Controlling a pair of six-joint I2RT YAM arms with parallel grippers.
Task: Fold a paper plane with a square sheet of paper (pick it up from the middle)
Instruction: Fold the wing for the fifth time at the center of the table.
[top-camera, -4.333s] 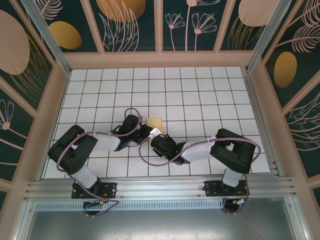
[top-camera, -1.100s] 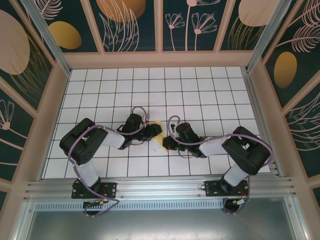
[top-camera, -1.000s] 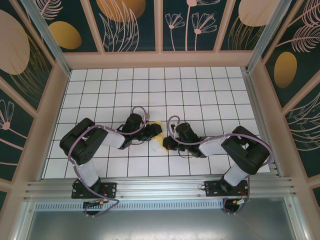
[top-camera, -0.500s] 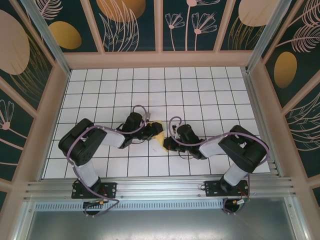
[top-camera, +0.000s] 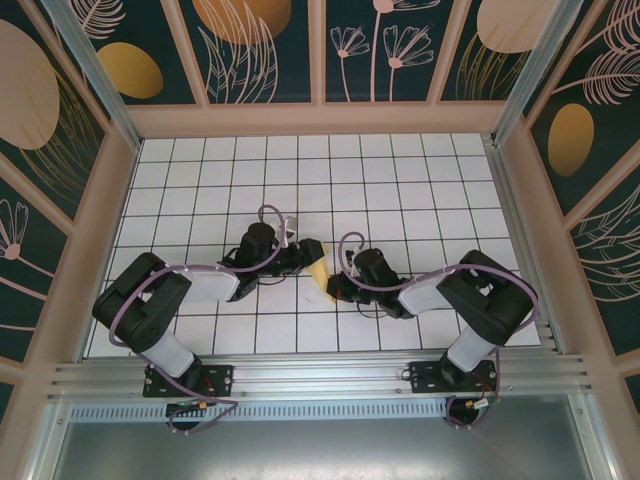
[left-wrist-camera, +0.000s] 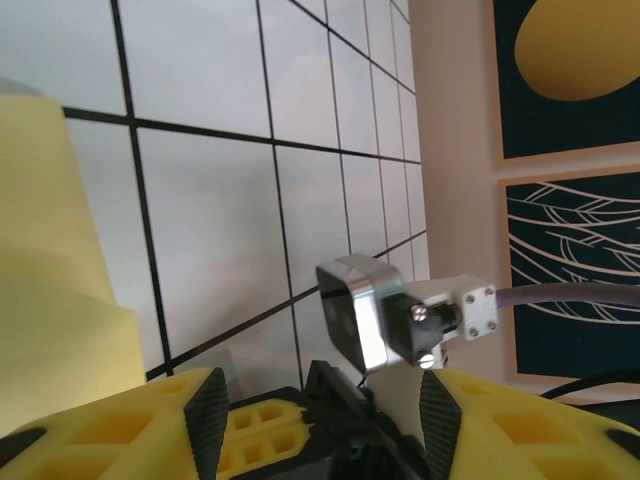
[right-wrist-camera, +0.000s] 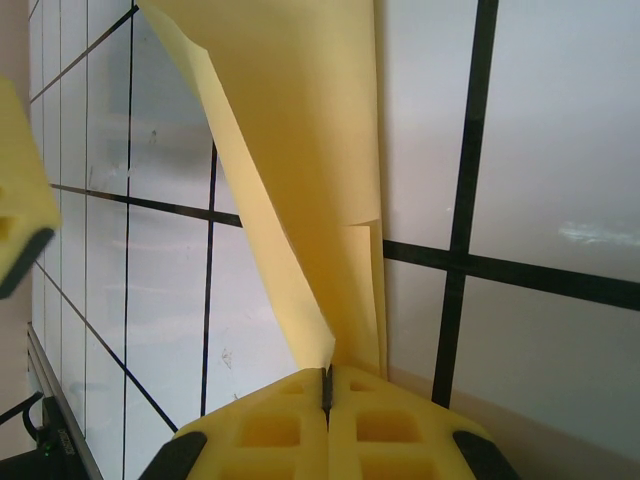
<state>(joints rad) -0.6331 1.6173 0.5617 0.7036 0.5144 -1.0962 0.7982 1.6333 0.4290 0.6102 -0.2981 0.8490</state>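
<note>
The sheet of paper (top-camera: 318, 270) is yellow and folded narrow, and it stands up off the white grid near the table's middle. My right gripper (top-camera: 333, 290) is shut on its lower end. In the right wrist view the creased paper (right-wrist-camera: 300, 180) rises out of the closed yellow jaws of that gripper (right-wrist-camera: 326, 385). My left gripper (top-camera: 300, 256) is just left of the paper, open. In the left wrist view nothing lies between the fingertips of the left gripper (left-wrist-camera: 322, 425), and the paper (left-wrist-camera: 45, 300) lies outside its left finger.
The right arm's silver wrist camera (left-wrist-camera: 365, 310) sits close in front of my left gripper. The white grid table (top-camera: 400, 190) has wooden walls on three sides. An aluminium rail (top-camera: 320, 375) runs along the near edge.
The left gripper has risen and its jaws have widened a little, clear of the paper. The right gripper has stayed shut on the paper, nearly still.
</note>
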